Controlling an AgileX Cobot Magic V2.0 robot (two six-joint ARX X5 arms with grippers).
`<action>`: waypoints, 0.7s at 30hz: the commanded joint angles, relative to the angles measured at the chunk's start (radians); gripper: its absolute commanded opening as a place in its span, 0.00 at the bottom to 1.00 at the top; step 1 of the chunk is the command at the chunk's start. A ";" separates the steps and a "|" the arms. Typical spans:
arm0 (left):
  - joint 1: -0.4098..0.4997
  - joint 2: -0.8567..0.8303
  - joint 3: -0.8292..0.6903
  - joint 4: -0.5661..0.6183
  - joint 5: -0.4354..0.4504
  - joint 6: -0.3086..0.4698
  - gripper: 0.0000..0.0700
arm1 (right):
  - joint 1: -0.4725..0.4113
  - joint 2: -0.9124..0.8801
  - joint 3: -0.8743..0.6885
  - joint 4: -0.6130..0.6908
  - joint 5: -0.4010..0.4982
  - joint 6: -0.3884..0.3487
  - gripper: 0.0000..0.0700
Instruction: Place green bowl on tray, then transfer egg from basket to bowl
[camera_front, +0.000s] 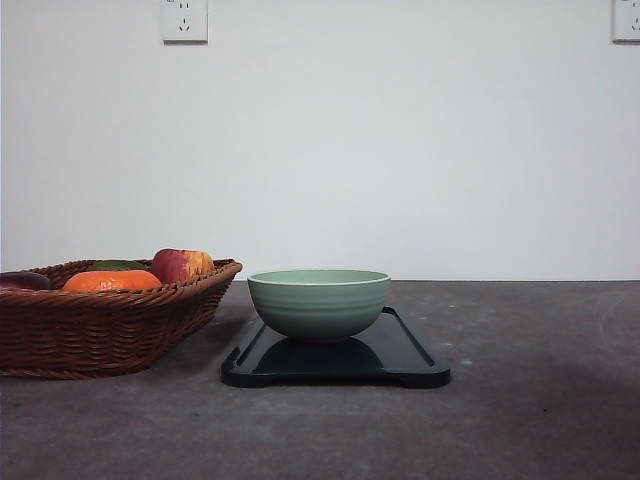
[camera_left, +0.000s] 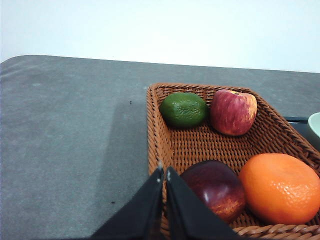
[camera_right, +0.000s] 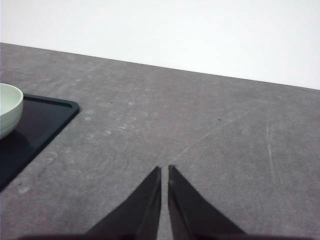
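green bowl (camera_front: 319, 303) sits on the tray (camera_front: 415, 352); no egg visible in the basket (camera_left: 210, 145). left tool (camera_left: 164, 172), pressed together, must spread first; right tool (camera_right: 164, 170) is likewise pressed together.

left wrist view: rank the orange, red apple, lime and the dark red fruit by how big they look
1. orange, largest
2. dark red fruit, partly hidden by the left fingers
3. red apple
4. lime, smallest

The first two lie nearer the camera, so their true size against the apple is unsure.

L pincer (camera_left: 164, 172) – closed, empty | R pincer (camera_right: 164, 170) – closed, empty
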 joint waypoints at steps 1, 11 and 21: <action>0.000 0.000 -0.019 0.010 0.002 -0.002 0.00 | -0.002 -0.001 -0.004 0.009 0.001 0.014 0.02; 0.000 0.000 -0.019 0.010 0.002 -0.002 0.00 | -0.002 -0.001 -0.004 0.009 0.001 0.014 0.02; 0.000 0.000 -0.019 0.010 0.002 -0.002 0.00 | -0.002 -0.001 -0.004 0.009 0.001 0.014 0.02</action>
